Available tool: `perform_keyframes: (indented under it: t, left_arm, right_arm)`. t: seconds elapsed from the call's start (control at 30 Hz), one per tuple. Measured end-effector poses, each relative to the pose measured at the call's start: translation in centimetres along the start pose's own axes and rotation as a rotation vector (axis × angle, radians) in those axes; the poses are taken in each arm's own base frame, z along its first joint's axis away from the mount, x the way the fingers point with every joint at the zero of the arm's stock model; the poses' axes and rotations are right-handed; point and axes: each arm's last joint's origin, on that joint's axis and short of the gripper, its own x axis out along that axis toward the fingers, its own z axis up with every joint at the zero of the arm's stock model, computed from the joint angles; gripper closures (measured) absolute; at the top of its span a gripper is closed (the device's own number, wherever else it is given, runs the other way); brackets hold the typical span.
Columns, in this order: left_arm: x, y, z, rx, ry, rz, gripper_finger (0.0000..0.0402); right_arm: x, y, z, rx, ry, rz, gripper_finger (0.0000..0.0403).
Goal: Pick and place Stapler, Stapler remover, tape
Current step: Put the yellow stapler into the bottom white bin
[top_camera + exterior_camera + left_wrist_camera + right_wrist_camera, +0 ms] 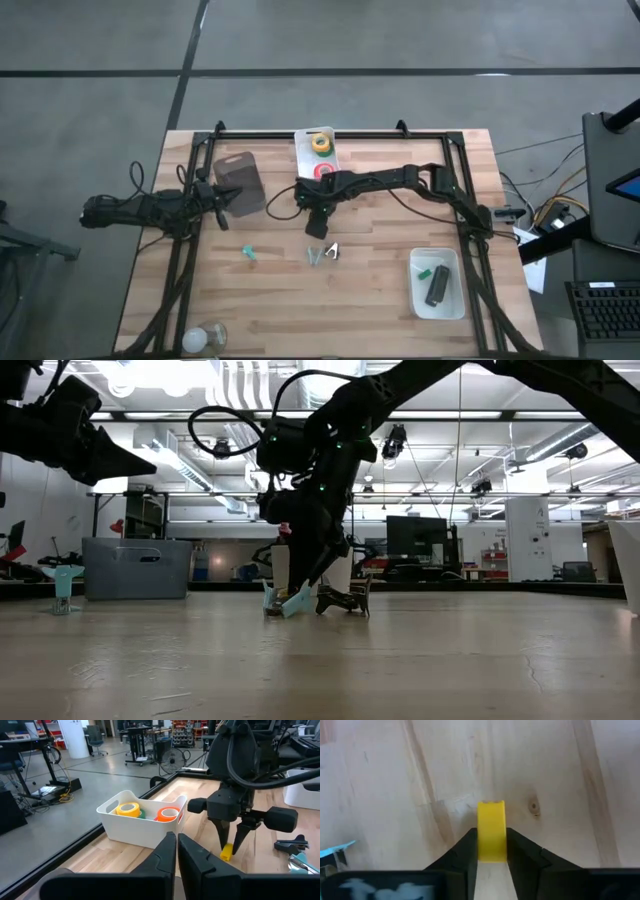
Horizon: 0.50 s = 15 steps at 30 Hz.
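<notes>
My right gripper (491,851) reaches down to the table's middle and is shut on a small yellow piece (491,830), also seen in the left wrist view (226,852). A white tray (142,832) at the far edge holds a yellow tape roll (128,809), an orange one (168,814) and a bit of green. The black stapler (437,287) lies in a second white tray (452,300) at the near right. A stapler remover (328,251) lies on the wood just nearer than my right gripper. My left gripper (177,847) hovers shut at the left, holding nothing. My right gripper pinches the yellow piece by its two flat sides (481,842) between its two fingers. The fingers (239,837) come from above, pointing steeply down. The piece stands upright with its bottom on the table.
A grey box (240,180) stands at the far left by my left gripper. A small teal item (250,254) lies left of the stapler remover. A round pale object (205,338) sits at the near left edge. A black frame (330,133) runs round the table.
</notes>
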Motion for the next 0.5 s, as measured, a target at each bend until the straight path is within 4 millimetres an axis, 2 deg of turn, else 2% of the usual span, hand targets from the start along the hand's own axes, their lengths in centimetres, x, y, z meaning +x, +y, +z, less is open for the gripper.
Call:
perform_keyframes:
  t: [0.13,0.27,0.37,0.5]
  left_arm:
    - [0.0,0.0,0.0,0.000,0.000,0.000,0.0382]
    - [0.0,0.0,0.0,0.000,0.000,0.000,0.0383]
    - [0.0,0.0,0.0,0.000,0.000,0.000,0.0381]
    - [0.0,0.0,0.0,0.000,-0.001,0.000,0.0382]
  right_arm:
    - [-0.3,0.2,0.0,0.042,0.007,0.040,0.0339]
    - [-1.4,0.4,0.2,0.081,-0.008,0.065,0.0335]
    - [-3.0,0.8,0.1,0.114,-0.015,0.076,0.0326]
    - [-6.0,1.6,-0.5,0.135,0.012,0.074,0.0329]
